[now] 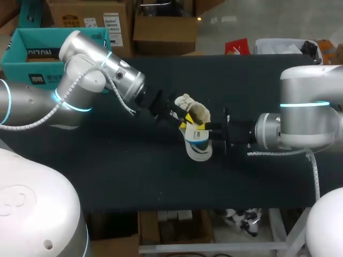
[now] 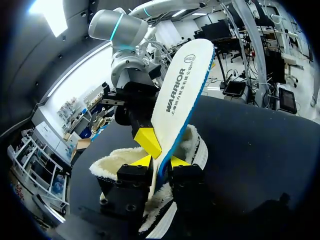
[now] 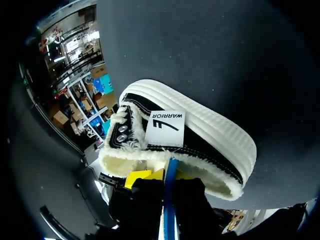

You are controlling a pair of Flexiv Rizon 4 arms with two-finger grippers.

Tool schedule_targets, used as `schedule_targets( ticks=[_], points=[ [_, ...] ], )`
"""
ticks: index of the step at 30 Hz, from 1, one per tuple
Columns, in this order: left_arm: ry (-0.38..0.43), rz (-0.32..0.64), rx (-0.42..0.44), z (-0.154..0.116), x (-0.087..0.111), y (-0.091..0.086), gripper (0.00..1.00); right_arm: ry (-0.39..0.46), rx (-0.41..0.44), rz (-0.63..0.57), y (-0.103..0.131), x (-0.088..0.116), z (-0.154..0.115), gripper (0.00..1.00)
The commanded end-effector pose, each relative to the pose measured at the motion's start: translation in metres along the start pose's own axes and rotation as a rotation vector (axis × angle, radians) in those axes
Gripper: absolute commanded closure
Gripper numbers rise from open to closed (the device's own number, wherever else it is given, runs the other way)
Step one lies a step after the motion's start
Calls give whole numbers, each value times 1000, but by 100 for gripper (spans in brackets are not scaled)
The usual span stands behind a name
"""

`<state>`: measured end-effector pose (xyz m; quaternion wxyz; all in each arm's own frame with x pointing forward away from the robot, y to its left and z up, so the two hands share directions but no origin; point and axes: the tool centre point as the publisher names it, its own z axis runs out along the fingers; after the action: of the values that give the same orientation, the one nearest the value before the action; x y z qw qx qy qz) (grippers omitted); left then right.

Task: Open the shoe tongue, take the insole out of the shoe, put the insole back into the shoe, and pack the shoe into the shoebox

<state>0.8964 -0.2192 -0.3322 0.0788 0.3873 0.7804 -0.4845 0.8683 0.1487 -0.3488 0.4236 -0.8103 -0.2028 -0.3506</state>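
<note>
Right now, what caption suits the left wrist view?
Right gripper holds the insole upright in the shoe.

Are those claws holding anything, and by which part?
The insole, at its lower end by the shoe; only right gripper pinches it there.

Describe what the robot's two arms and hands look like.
The left arm and right arm are silver-grey rounded tubes with glowing cyan rings and white ribbed cables. The left hand and right hand are black and blocky, each with two bright yellow fingertips.
</note>
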Motion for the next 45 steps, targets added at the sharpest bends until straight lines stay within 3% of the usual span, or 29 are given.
schedule_targets(
  ticks=[1,4,12,17,18,19,21,22,23,24,25,35,38,42,43,45],
  points=[
    [-3,24,11,-3,6,-12,53,21,-12,0,0,-4,-7,100],
    [19,51,27,-1,14,-25,53,28,-13,3,2,-5,-10,100],
    [29,100,42,7,24,-47,79,38,-11,11,8,-5,-14,100],
    [36,109,44,13,25,-50,83,38,-6,16,9,-5,-14,100],
    [36,109,43,14,25,-50,85,37,-4,16,10,-5,-14,100],
    [35,110,41,14,25,-50,100,37,-3,17,10,-5,-14,100],
    [27,110,35,15,25,-50,100,36,3,21,10,-5,-14,100],
    [20,110,27,15,24,-49,100,35,3,22,9,-5,-14,69],
    [15,111,18,15,24,-49,100,33,1,21,7,-4,-15,46],
    [14,110,17,15,24,-49,100,29,-4,18,5,-4,-17,2],
    [8,109,13,15,24,-49,100,28,-11,13,2,-4,-19,0],
    [-69,117,-12,17,24,-54,100,26,-75,-13,-19,-5,-46,1],
    [-90,123,-14,19,24,-58,100,34,-82,-23,-19,-5,-50,42],
    [-118,134,-33,21,27,-63,100,44,-87,-34,-16,-7,-56,77],
    [-121,136,-36,22,27,-65,100,46,-87,-36,-14,-7,-57,95],
    [-130,140,-43,23,28,-67,100,49,-84,-38,-13,-7,-58,100]
  ],
)
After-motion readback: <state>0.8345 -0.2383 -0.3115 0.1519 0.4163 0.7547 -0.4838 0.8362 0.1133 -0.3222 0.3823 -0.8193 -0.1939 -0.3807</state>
